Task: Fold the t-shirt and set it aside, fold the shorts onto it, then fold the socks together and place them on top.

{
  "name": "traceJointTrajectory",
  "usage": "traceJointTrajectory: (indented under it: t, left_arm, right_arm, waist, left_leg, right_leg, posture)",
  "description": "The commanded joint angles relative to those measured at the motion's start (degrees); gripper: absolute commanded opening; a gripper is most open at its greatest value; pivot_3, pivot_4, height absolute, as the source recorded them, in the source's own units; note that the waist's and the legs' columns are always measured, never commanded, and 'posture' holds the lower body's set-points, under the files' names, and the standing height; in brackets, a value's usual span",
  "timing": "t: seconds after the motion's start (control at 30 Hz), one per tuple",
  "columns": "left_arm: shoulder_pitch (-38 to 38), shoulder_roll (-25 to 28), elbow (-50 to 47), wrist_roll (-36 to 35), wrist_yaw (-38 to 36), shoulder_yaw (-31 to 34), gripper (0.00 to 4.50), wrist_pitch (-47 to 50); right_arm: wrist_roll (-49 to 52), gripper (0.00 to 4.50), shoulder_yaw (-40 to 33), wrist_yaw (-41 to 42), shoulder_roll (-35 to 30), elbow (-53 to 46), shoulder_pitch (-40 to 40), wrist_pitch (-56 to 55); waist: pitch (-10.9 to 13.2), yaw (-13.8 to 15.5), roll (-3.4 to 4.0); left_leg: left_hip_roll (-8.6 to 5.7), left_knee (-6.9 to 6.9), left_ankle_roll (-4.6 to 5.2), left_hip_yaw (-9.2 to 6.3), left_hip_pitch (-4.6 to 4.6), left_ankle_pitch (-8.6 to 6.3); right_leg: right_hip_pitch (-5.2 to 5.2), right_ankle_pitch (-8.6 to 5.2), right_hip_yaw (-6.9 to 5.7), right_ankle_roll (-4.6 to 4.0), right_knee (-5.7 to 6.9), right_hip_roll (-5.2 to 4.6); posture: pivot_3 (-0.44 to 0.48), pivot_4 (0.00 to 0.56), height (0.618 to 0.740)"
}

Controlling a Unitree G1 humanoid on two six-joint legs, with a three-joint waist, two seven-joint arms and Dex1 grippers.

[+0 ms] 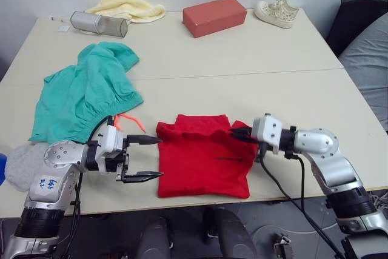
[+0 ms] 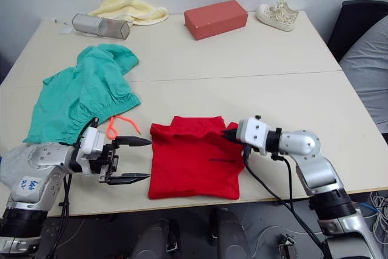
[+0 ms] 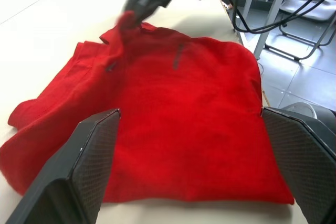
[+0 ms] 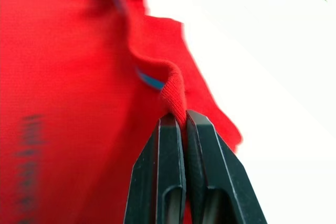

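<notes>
While the t-shirt (image 1: 203, 161) lies folded at the tabletop's near edge | my right gripper (image 1: 240, 133) pinches its collar | left gripper (image 1: 147, 158) gapes beside | lift evenly, avoid unfolding.

Even, diffuse light falls from above on the table (image 1: 242, 59), whose pale top reads bright without hard glare. Shadows are soft and short: a faint one lies under the near edge of the t-shirt (image 1: 203, 156), another beneath the left gripper (image 1: 144, 158) just beside that garment. In the right wrist view the table beyond the t-shirt is washed out to near white, and the cloth away from the right gripper (image 4: 181, 121) is smeared and out of focus. In the left wrist view the far side of the t-shirt blurs
</notes>
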Motion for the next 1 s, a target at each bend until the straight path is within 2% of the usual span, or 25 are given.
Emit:
traceJointTrajectory:
  t: [0.03,0.33,0.37,0.4,0.43,0.53,0.7,0.8,0.93,1.0]
  left_arm:
    - [-0.43,-0.40,-0.21,0.09,0.36,-0.13,4.50,-0.83]
    - [0.05,-0.74,-0.15,0.45,1.29,-0.20,4.50,-0.77]
    - [0.06,-0.87,-0.23,0.43,1.51,-0.16,4.50,-0.67]
    - [0.04,-0.97,-0.31,0.41,1.69,-0.15,4.50,-0.53]
    - [0.02,-1.07,-0.38,0.41,2.01,-0.09,4.50,-0.33]
    - [-0.07,-1.42,-0.72,-0.21,3.26,0.39,4.50,0.83]
    - [-0.30,-1.30,-2.25,-1.46,4.66,0.57,4.50,3.86]
    - [-1.65,-3.24,-2.29,0.48,8.03,-1.01,3.89,3.93]
    - [-3.11,-7.94,-0.72,5.98,14.93,-4.66,2.57,2.49]
    - [-3.60,-10.45,0.11,8.47,18.71,-6.51,1.93,3.29]
  right_arm:
    - [-1.49,0.06,-1.39,-4.35,1.44,1.99,-1.67,2.97]
    - [0.23,0.06,-3.45,-8.43,5.11,3.75,-2.88,6.91]
    - [0.56,0.55,-3.61,-8.04,5.08,3.35,-2.71,6.73]
    - [0.84,0.76,-4.04,-7.85,4.97,2.91,-2.48,6.01]
    - [1.68,1.23,-4.70,-7.12,4.71,2.24,-2.12,5.17]
    - [5.99,1.98,-8.01,-4.70,3.95,-0.54,-0.72,3.58]
    - [16.85,1.98,-11.98,2.03,1.22,-9.27,4.05,10.14]
    - [14.98,1.37,-8.52,1.74,0.03,-13.70,8.21,12.41]
    - [8.65,0.00,-2.35,-3.40,3.26,-16.28,12.01,11.31]
    - [5.02,0.00,-0.25,-6.69,5.25,-15.14,12.97,9.84]
  waist:
    - [0.00,0.02,0.00]
    - [0.00,-0.06,0.00]
    - [0.00,-0.04,0.00]
    - [0.00,-0.05,0.00]
    - [0.00,-0.07,0.00]
    - [0.01,-0.02,0.01]
    - [0.01,0.09,0.01]
    - [0.00,0.09,0.00]
    - [0.00,0.08,0.00]
    - [0.00,0.05,0.00]
  left_leg:
    - [0.00,-0.01,0.00,0.00,0.00,0.00]
    - [-0.01,-0.03,-0.04,0.02,-0.02,0.03]
    - [-0.01,-0.02,-0.03,0.02,-0.02,0.03]
    - [-0.02,-0.02,-0.02,0.02,-0.02,0.03]
    - [-0.02,-0.01,0.00,0.02,-0.03,0.03]
    - [-0.02,-0.04,0.00,0.02,-0.03,0.03]
    - [-0.02,-0.11,0.01,-0.01,-0.03,0.01]
    - [-0.02,-0.10,0.12,-0.01,-0.02,-0.04]
    - [-0.04,-0.09,0.20,-0.03,0.01,-0.05]
    - [-0.05,-0.08,0.19,-0.03,0.01,-0.02]
  right_leg:
    - [0.00,0.00,-0.01,0.00,0.00,0.00]
    - [-0.01,0.00,0.00,0.00,-0.01,0.00]
    - [-0.01,0.00,0.00,0.00,0.00,-0.01]
    - [-0.01,0.00,0.00,0.00,0.00,-0.02]
    - [-0.01,0.00,0.01,0.01,0.00,-0.02]
    - [-0.01,0.00,0.01,0.01,-0.01,-0.01]
    - [0.00,0.00,-0.01,0.02,-0.06,0.00]
    - [0.01,0.00,-0.01,0.02,-0.07,-0.02]
    - [0.02,0.00,0.00,0.02,-0.03,-0.01]
    - [0.03,0.01,0.01,0.02,-0.02,-0.02]
  posture:
    - [0.000,0.150,0.740]
    - [0.000,0.150,0.740]
    - [0.000,0.150,0.740]
    - [0.000,0.150,0.740]
    - [0.000,0.150,0.740]
    - [0.000,0.150,0.740]
    - [0.000,0.150,0.740]
    - [0.000,0.150,0.740]
    - [0.000,0.150,0.740]
    - [0.000,0.150,0.740]
